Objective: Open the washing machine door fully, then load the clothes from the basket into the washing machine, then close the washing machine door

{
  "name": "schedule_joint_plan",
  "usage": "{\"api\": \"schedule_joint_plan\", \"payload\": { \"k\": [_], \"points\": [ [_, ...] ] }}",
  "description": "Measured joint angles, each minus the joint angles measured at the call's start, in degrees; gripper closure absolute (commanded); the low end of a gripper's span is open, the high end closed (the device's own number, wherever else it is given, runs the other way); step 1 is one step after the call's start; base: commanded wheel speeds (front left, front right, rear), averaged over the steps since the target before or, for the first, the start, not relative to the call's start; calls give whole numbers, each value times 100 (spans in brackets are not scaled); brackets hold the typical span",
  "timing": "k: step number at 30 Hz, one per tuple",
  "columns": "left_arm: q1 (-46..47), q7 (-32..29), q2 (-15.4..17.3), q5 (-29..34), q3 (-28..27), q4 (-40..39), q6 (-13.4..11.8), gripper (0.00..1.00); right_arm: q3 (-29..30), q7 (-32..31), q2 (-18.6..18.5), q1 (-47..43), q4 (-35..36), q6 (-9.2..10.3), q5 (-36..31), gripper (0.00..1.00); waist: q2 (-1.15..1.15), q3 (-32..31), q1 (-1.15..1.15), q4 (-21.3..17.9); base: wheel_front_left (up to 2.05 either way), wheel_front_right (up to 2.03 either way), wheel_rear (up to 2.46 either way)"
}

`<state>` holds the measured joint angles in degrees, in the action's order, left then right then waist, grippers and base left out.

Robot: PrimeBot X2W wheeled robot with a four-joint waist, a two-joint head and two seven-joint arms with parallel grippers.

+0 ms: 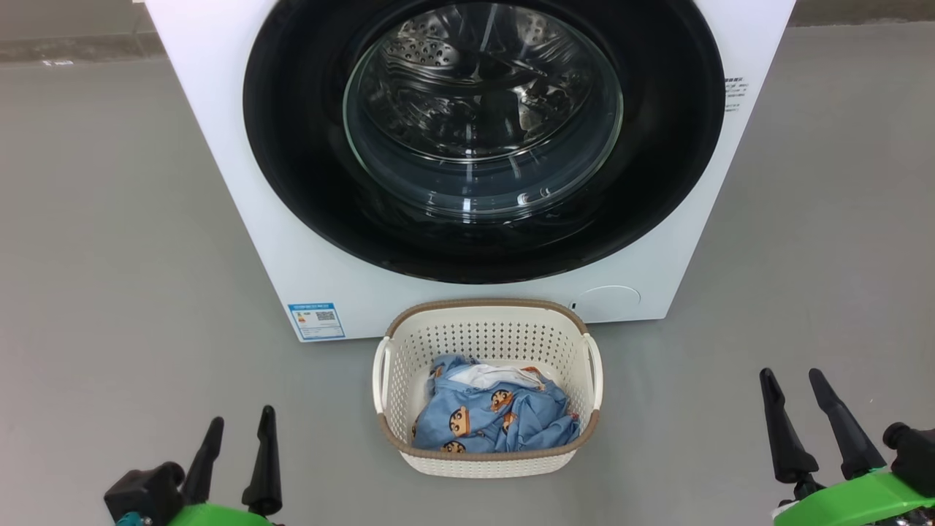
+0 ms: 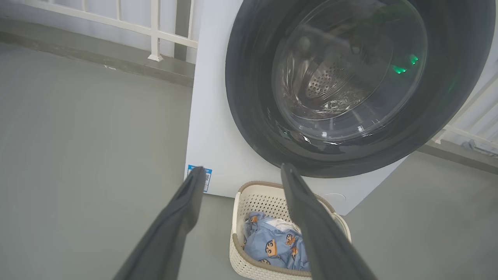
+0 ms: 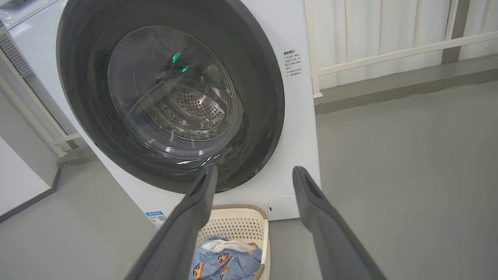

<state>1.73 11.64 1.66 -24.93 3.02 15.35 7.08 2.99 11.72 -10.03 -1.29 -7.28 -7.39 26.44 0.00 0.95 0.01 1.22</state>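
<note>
The white washing machine stands straight ahead, its round black-rimmed door slightly ajar; the steel drum shows through the glass. On the floor just before it sits the cream basket holding the light blue clothes with cartoon faces. My left gripper is open at the lower left, well left of the basket. At the lower right my right gripper is open too, with nothing in it. The wrist views show the door, the basket and the clothes beyond open fingers.
Grey floor spreads on both sides of the machine. A blue label sticker and a round cover sit low on its front. White railings stand behind the machine along a raised kerb.
</note>
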Motion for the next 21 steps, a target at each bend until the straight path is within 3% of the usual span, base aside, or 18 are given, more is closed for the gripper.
{"api": "schedule_joint_plan", "payload": {
  "k": [15, 21],
  "points": [
    [-1, 258, 23, 1096, -4, -18, 27, 0, -32, 250, -149, 2, -692, -1, -956, 0, 0, -21, 0, 48, 0, 0, 0],
    [-1, 258, 24, 1152, -19, -18, 32, 0, -21, 255, -163, 2, -823, -1, -1023, 0, 0, -25, 0, 77, 0, 0, 0]
  ]
}}
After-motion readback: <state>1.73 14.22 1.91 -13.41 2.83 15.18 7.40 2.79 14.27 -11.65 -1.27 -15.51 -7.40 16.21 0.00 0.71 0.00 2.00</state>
